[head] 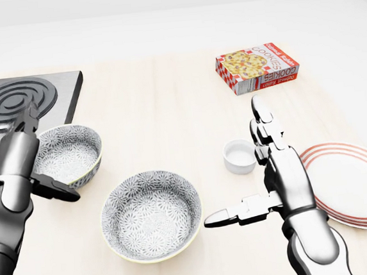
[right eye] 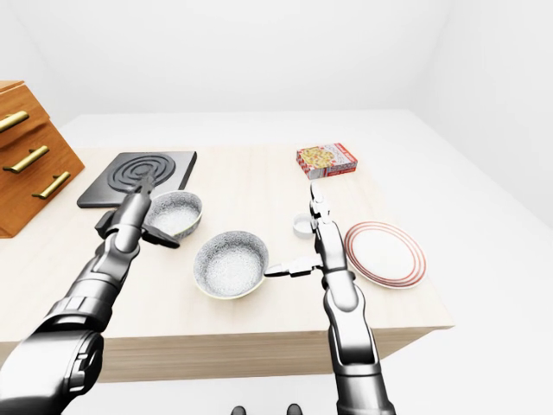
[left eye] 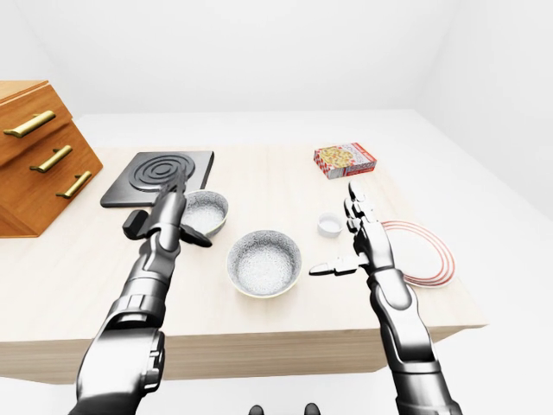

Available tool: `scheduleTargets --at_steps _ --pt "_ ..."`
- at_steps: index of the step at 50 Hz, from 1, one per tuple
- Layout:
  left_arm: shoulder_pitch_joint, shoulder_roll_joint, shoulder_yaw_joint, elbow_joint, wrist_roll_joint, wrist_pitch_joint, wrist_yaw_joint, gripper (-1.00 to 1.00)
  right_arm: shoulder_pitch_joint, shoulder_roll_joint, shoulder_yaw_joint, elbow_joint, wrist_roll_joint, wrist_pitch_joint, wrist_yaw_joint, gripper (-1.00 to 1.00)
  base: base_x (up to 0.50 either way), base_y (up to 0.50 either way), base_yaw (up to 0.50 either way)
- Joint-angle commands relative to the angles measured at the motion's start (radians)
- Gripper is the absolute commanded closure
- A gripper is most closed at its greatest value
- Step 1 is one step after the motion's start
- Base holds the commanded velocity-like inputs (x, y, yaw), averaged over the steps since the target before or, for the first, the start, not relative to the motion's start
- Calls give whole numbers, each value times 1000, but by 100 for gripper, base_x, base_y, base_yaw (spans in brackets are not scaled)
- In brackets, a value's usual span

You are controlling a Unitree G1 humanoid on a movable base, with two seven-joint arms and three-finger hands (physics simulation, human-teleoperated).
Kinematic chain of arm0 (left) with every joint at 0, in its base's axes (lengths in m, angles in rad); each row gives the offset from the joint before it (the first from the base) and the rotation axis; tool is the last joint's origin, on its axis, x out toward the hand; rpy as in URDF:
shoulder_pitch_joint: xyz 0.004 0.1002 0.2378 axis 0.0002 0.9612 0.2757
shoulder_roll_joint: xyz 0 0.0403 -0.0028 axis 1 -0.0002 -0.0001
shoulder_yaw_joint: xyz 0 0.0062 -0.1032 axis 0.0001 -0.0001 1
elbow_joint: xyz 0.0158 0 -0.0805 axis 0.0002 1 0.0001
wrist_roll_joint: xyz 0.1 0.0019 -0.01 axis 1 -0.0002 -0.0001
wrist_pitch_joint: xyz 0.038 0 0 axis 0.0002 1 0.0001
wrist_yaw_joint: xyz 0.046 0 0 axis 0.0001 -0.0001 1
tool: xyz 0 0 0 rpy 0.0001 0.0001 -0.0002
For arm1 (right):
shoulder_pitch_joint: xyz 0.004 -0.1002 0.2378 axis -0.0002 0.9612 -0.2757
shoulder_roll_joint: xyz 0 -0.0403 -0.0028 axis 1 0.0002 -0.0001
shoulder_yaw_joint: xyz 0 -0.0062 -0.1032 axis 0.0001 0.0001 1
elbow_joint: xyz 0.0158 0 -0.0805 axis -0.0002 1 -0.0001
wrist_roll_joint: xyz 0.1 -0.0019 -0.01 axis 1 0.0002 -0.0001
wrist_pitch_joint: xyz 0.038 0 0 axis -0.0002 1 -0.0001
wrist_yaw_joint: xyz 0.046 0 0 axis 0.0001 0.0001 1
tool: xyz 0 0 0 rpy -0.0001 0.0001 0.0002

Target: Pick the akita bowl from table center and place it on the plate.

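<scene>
The akita bowl [head: 152,215], grey-patterned with a pale rim, sits upright at the table's centre. A second, similar bowl [head: 69,152] stands to its upper left. The white plate [head: 356,184] with red rings lies at the right of the head view, nothing on it. My right hand [head: 238,170] is open between the centre bowl and the plate, fingers pointing up the view and thumb stretched toward the bowl's rim without touching it. My left hand [head: 49,156] is open at the left bowl's left edge, its thumb below that bowl's rim.
A small white cup [head: 240,155] stands just left of my right hand's fingers. A cookie box [head: 258,68] lies at the upper right, and a black hotplate [head: 13,104] at the upper left. A wooden drawer cabinet [left eye: 34,156] stands at the far left.
</scene>
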State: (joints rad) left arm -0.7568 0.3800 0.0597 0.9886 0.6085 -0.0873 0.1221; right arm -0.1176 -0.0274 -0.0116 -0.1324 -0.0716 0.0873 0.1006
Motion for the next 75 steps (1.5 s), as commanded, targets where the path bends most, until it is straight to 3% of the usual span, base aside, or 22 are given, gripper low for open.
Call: scheduleTargets --at_steps 1,10,18,33,36,38,39,41,43,44,49,70,71,75 --pt "-36 8 -28 161 113 0 32 -100 -6 0 1 10 0 0 -3 -100 0 0 0" --pt "-49 -14 -71 232 209 0 87 -100 0 1 3 9 -1 0 -2 -100 0 0 0" --pt "-42 -45 -137 260 398 0 201 -100 5 1 2 14 2 0 1 -100 0 0 0" --pt "-55 -70 -113 336 440 0 156 -100 -1 -1 -3 39 15 0 3 -100 0 0 0" --pt "-50 -80 -118 340 446 0 157 -80 6 -3 -6 33 18 0 6 -100 0 0 0" --pt "-46 -83 -122 343 456 0 159 -40 9 -3 -6 30 19 0 8 -100 0 0 0" --pt "-46 -85 -121 343 456 0 158 -33 10 -3 -5 30 19 0 8 -100 0 0 0" --pt "-44 -88 -121 345 458 0 156 2 12 -3 -6 27 19 0 9 -100 0 0 0" --pt "-43 -91 -121 347 460 0 155 11 12 -3 -7 27 20 0 10 -100 0 0 0" --pt "-42 -91 -119 351 459 0 154 100 14 -3 -6 27 20 0 10 -100 0 0 0" --pt "-33 -93 -100 352 434 0 159 100 13 -2 -5 34 19 0 10 -100 0 0 0" --pt "-36 -67 -114 311 432 0 250 100 6 0 0 33 14 0 6 -100 0 0 0" --pt "-104 -11 -105 272 431 0 216 100 4 2 4 33 11 0 5 -100 0 0 0" --pt "-156 33 -103 224 454 0 174 100 2 2 4 21 9 0 4 -100 0 0 0"
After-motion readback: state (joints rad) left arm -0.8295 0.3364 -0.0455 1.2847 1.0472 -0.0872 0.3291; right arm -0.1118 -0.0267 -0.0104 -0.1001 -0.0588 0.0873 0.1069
